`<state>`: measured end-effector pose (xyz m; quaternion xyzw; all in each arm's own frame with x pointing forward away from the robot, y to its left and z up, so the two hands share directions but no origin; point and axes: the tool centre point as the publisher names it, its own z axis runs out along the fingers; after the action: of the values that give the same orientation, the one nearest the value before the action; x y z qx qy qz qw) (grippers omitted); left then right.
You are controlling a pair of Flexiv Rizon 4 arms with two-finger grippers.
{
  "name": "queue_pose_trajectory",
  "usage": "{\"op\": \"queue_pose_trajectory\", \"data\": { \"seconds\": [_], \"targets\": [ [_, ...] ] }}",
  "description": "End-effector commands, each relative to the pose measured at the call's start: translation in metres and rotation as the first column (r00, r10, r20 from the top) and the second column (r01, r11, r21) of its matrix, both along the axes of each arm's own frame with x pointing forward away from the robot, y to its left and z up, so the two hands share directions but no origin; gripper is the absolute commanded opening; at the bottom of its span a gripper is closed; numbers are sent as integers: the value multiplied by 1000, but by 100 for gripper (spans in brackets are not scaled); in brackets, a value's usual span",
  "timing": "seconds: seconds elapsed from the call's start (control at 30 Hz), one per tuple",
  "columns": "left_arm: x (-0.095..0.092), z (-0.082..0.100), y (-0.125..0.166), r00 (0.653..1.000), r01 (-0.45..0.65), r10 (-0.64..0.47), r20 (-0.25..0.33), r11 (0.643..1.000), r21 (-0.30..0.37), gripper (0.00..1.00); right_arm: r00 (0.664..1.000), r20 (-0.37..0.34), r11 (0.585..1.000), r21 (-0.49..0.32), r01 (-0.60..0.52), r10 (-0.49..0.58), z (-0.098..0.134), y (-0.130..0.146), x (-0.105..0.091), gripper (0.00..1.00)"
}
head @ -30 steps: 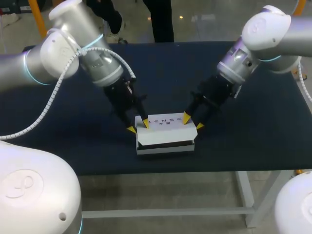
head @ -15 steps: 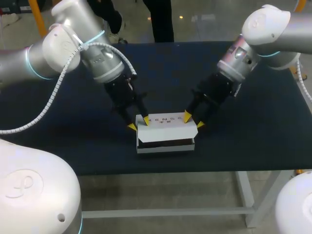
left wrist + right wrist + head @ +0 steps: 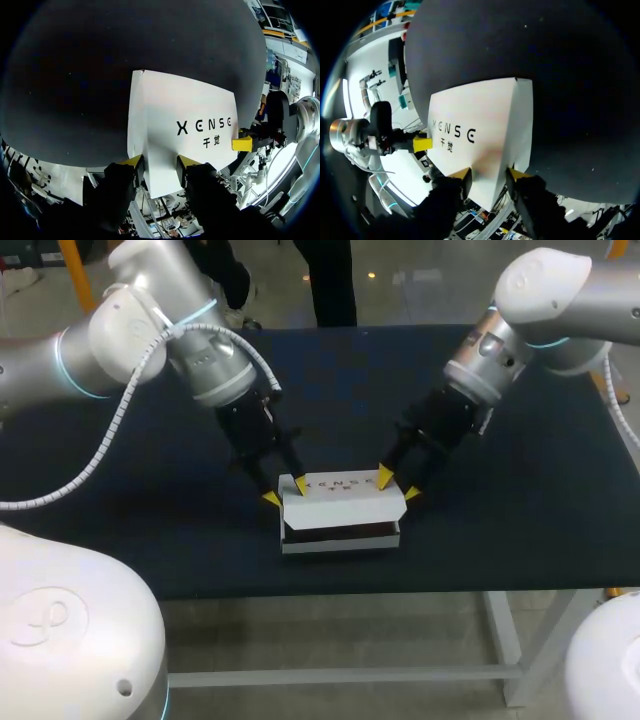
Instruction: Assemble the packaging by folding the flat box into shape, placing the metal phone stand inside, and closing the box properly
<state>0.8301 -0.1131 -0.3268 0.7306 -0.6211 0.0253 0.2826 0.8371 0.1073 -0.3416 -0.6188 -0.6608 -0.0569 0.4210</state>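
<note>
Both part-closed on the lid, my left end effector [image 3: 285, 492] and right end effector [image 3: 397, 488] are straddling the box [image 3: 340, 506]; closing likely needs pressing down.

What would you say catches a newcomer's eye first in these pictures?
The white box with dark lettering stands out against the dark table, near the table's front edge. My left end effector and right end effector meet it at opposite ends of its lid, one on each side. Along the box's front, a dark gap shows under the lid.
</note>
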Motion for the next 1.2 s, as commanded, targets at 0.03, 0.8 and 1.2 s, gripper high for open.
{"op": "queue_pose_trajectory", "data": {
  "seconds": [0.03, 0.8, 1.2],
  "targets": [
    [3, 1, -4, 1000, 3, -3, -8, 1000, 6, 45, 1000, -18, 1000, 2, -16, 16, 2, 4, 5, 49],
    [9, 7, 0, 1000, 7, -7, -29, 1000, 13, 44, 999, -29, 1000, -13, -20, 19, 10, 1, 8, 50],
    [16, 7, 0, 998, 18, -17, -63, 1000, 12, 42, 999, -50, 1000, -12, -16, 15, 10, 2, 14, 49]
  ]
}}
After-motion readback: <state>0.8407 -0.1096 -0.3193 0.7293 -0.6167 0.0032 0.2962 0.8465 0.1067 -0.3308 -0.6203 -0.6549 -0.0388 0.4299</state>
